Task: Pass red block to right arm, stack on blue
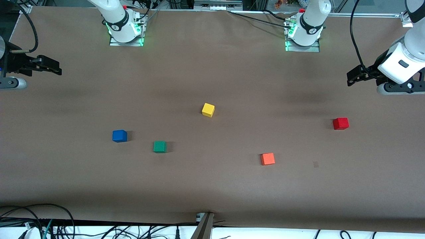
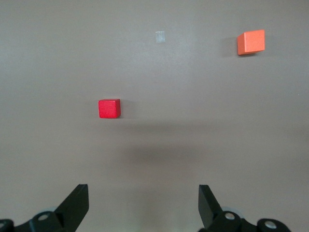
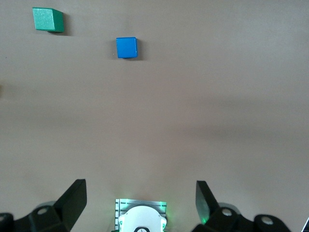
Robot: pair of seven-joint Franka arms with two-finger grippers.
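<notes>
**Five blocks loose on the table, both grippers empty**

The red block (image 1: 341,123) sits on the brown table (image 1: 212,186) toward the left arm's end, apart from every other cube. The orange block (image 1: 267,159) lies nearer the front camera than it, toward the middle. The yellow block (image 1: 208,110) stands mid-table. The blue block (image 1: 119,136) rests toward the right arm's end, with the green block (image 1: 159,146) just beside it and slightly nearer the camera. No block sits on another, and no container is in sight.

The left gripper (image 1: 353,77) hangs over the table's edge at its own end, jaws spread wide, holding nothing. The right gripper (image 1: 54,68) hangs over the other end, jaws likewise apart and empty.
</notes>
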